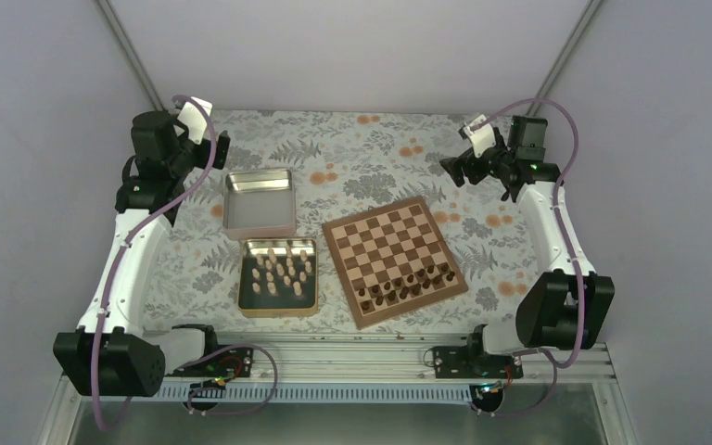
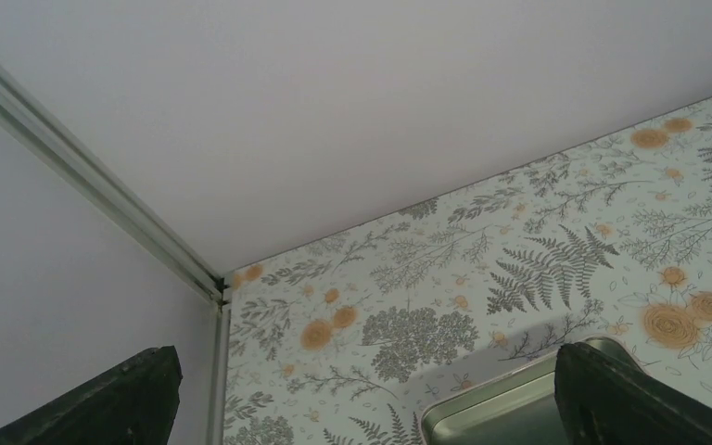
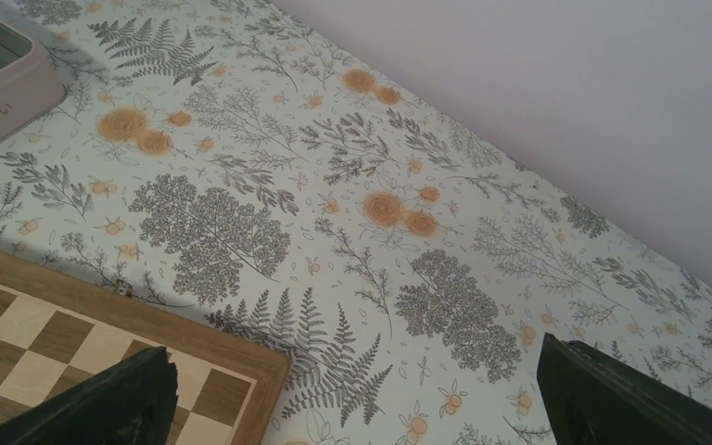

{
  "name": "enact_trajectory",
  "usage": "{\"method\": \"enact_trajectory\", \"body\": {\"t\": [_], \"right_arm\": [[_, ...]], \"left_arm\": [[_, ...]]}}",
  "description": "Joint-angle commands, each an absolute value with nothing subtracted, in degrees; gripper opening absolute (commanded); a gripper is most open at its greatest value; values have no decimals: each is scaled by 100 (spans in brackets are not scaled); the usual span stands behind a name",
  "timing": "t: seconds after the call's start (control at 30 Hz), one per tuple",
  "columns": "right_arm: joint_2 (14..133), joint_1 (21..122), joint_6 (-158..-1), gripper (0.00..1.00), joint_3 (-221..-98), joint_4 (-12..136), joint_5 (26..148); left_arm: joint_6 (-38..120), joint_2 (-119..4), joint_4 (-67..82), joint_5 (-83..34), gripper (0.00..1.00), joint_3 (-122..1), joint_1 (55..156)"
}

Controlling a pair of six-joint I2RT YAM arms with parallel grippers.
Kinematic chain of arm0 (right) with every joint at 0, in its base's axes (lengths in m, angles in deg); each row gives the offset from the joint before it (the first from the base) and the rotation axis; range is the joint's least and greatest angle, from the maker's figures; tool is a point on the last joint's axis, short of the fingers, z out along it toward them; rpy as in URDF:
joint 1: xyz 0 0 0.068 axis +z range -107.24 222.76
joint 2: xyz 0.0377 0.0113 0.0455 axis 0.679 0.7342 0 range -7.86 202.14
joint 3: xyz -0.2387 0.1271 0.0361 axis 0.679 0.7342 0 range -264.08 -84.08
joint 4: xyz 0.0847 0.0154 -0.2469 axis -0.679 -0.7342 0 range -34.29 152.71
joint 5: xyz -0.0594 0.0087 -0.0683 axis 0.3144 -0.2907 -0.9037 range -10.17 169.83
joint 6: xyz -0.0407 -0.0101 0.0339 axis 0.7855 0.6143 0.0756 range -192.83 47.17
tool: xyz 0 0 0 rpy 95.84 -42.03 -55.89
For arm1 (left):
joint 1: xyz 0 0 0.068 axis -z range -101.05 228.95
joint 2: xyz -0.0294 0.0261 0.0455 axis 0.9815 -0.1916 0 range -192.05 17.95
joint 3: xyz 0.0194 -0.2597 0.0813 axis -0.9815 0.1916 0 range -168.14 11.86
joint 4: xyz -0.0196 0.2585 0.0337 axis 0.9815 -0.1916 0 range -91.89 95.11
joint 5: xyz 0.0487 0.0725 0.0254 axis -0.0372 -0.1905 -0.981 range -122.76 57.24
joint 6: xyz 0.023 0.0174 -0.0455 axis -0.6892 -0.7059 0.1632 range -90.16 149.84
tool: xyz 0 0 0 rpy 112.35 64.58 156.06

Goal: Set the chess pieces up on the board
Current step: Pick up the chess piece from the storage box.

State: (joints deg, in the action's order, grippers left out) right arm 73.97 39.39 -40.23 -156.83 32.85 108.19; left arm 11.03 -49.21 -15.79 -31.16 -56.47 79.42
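The fingers [image 3: 102,408] of the right gripper [image 1: 471,165] stand as wide apart as they go with nothing between them. The left gripper [image 1: 211,146] is likewise spread and empty, its fingers [image 2: 630,399] sitting at the two bottom corners of its own view. Nearest the arm bases, the board [image 1: 394,260] lies askew, right of the middle of the tabletop [image 1: 380,148], with dark chessmen [image 1: 408,283] ranked along its near rows and its far rows bare. Just to its left, a dark-lined tin [image 1: 278,306] holds the pale chess pieces [image 1: 280,271] in a loose cluster; none is on the board yet. Behind that tin sits a second, empty tin [image 1: 260,202]. Both grippers hover high near the far corners, well apart from everything. I judge the job to be at its very start, before the first pick. The next move probably calls for the right gripper to swing left over the near tin and pinch one small piece without jostling its neighbours. Only the overhead camera shows the pieces. The right wrist sees just a bare corner of the board and an edge of the empty tin, and the left wrist sees only that tin's rim and the wall [image 2: 352,111].
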Motion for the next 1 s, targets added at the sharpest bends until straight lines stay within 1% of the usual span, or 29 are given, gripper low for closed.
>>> {"method": "enact_trajectory", "body": {"t": [0.0, 0.47, 0.53, 0.63, 0.8, 0.97], "right_arm": [[7432, 3993, -4003, 100, -15892, 3261, 10670], [7448, 4025, -3829, 100, -15848, 3293, 10430], [7516, 4172, -3822, 100, -15955, 3278, 10288], [7738, 4712, -3703, 100, -16354, 2874, 10035], [8020, 6030, -3404, 100, -16856, 2176, 9948], [8412, 7238, -3162, 100, -17305, 1553, 10371]], "left_arm": [[1151, -4916, -1551, -3094, 100, -5653, 7912], [1124, -4827, -1597, -3043, 100, -5695, 7915], [1104, -4846, -1577, -3075, 100, -5696, 7916], [1094, -4928, -1587, -3072, 100, -5765, 7916], [1074, -5087, -1631, -3080, 100, -5883, 7915], [954, -5107, -1582, -3144, 100, -5791, 7913]]}}
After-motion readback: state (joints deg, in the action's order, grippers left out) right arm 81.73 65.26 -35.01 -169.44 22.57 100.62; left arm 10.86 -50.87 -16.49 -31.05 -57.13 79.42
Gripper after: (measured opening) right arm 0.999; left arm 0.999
